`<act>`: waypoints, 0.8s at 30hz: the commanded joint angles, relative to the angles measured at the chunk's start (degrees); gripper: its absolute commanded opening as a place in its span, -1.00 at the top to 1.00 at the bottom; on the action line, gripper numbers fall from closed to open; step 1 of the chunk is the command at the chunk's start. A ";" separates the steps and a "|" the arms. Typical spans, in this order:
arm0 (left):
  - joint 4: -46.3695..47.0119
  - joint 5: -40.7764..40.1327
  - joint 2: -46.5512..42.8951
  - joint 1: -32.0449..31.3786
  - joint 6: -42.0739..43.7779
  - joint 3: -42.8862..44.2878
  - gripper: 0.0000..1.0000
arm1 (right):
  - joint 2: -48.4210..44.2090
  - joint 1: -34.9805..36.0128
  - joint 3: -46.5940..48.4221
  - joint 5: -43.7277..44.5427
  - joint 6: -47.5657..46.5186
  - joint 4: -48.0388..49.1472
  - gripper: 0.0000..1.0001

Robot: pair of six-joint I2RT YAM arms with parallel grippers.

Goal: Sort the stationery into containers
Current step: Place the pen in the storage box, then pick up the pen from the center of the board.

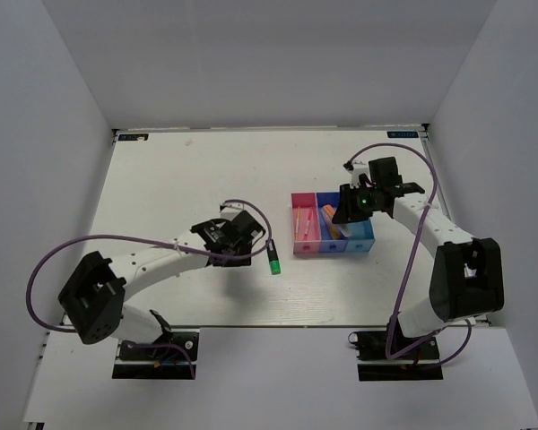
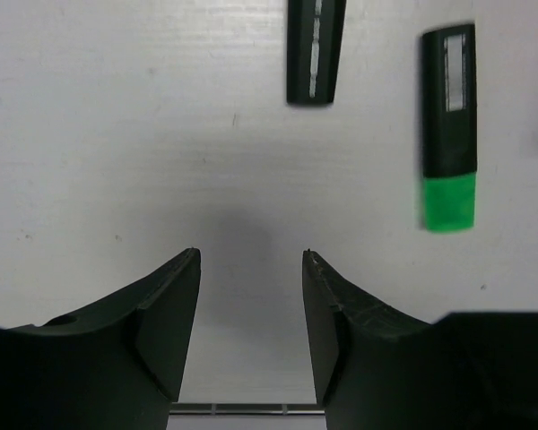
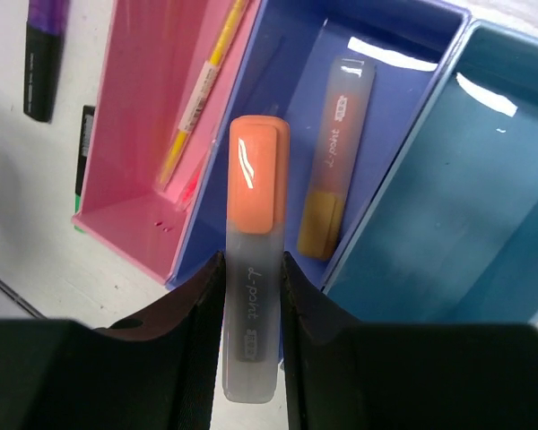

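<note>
My right gripper (image 3: 251, 262) is shut on a grey marker with an orange cap (image 3: 254, 188) and holds it over the near wall of the dark blue bin (image 3: 403, 134). A second grey-orange marker (image 3: 334, 170) lies in that bin. The pink bin (image 3: 130, 170) holds a thin yellow pen (image 3: 202, 98) and a thin pink pen beside it. The light blue bin (image 3: 484, 197) looks empty. My left gripper (image 2: 251, 258) is open and empty over bare table, just short of the black marker with the green cap (image 2: 448, 134) and a second black marker (image 2: 316, 49).
The three joined bins (image 1: 332, 226) stand right of centre, with my right gripper (image 1: 351, 208) over them. The green-capped marker (image 1: 274, 261) lies left of the bins, beside my left gripper (image 1: 248, 231). The purple-capped marker (image 3: 41, 54) lies on the table left of the pink bin.
</note>
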 commanded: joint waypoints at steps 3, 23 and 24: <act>3.06 6.58 5.18 6.91 4.55 7.12 -0.19 | 0.02 0.30 3.07 2.19 1.64 3.69 0.94; 3.06 11.95 26.19 16.15 6.75 22.95 -0.22 | -6.90 0.21 3.43 -0.44 -2.64 0.70 0.20; 2.71 11.69 26.90 16.32 6.92 23.48 -0.22 | -9.44 -0.31 2.03 -0.79 -3.45 1.40 0.29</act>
